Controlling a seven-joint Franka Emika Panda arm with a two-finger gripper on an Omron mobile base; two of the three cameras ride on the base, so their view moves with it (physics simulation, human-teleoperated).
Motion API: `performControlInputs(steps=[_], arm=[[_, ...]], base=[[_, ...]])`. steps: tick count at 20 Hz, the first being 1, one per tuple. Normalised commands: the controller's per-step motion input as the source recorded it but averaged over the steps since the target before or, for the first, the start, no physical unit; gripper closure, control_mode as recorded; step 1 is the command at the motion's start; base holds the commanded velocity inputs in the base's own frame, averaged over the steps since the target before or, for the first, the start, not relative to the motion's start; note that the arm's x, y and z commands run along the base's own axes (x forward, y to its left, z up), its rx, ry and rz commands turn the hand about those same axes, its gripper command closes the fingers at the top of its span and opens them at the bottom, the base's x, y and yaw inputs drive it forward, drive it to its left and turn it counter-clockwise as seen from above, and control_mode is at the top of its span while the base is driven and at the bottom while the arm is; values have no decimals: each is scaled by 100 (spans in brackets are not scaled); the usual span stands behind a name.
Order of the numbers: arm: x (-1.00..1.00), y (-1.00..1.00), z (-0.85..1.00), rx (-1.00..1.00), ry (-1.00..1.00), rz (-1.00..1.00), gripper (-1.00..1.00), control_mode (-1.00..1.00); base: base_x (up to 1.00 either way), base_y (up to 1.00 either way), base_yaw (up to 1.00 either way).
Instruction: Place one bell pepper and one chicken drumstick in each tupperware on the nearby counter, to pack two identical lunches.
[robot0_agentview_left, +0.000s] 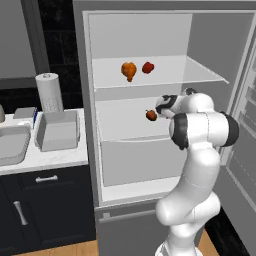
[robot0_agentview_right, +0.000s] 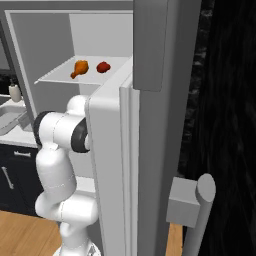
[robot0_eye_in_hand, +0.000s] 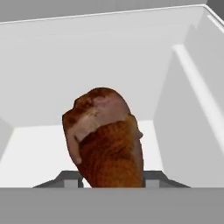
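In the hand view a dark reddish-brown chicken drumstick (robot0_eye_in_hand: 105, 135) stands bulbous end up between my gripper's (robot0_eye_in_hand: 111, 178) fingertips (robot0_eye_in_hand: 70, 178), which press on its sides. In the left base view this drumstick (robot0_agentview_left: 151, 115) sits over the fridge's middle shelf at my gripper (robot0_agentview_left: 159, 113). On the upper shelf lie an orange drumstick (robot0_agentview_left: 128, 70) (robot0_agentview_right: 79, 67) and a red bell pepper (robot0_agentview_left: 147, 67) (robot0_agentview_right: 103, 66). A light grey tupperware (robot0_agentview_left: 57, 131) stands on the white counter (robot0_agentview_left: 50, 157) left of the fridge.
The open fridge door (robot0_agentview_right: 150, 125) stands close on my right and hides the hand in the right base view. A paper towel roll (robot0_agentview_left: 49, 92) stands behind the tub, and a sink (robot0_agentview_left: 10, 145) lies at the counter's left. Shelves bound the space above and below the hand.
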Motion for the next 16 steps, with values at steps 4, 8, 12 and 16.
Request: performControlInputs(steps=[4, 8, 12, 16], arm=[[-8, 0, -7, 0, -7, 0, 100, -100], [-100, 1, -17, 0, -18, 2, 100, -100], [-100, 18, 63, 0, -41, 2, 100, -100], [-100, 18, 100, -1, -18, 0, 100, -100]], base=[[0, 0, 0], [0, 0, 0], [0, 0, 0], [0, 0, 0]])
